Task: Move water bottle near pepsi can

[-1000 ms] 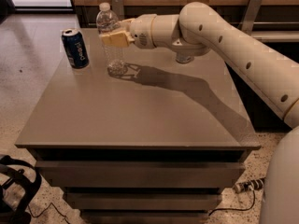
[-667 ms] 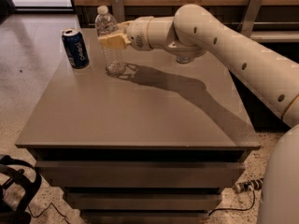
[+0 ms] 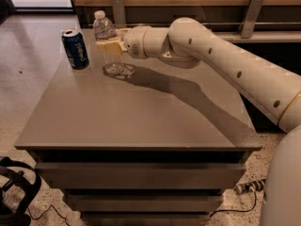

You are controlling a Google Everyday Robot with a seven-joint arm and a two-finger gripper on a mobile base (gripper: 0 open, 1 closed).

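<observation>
A dark blue pepsi can stands upright at the far left of a grey table. Just right of it, not touching, the clear water bottle stands upright. The gripper has its jaws clamped around the bottle's middle, on a white arm reaching in from the right.

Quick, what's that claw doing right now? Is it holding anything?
Claw: closed on the water bottle, near the far edge of the table, just right of the Pepsi can.

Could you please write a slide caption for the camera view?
Gripper shut on the upright water bottle, beside the pepsi can near the table's far edge.
</observation>
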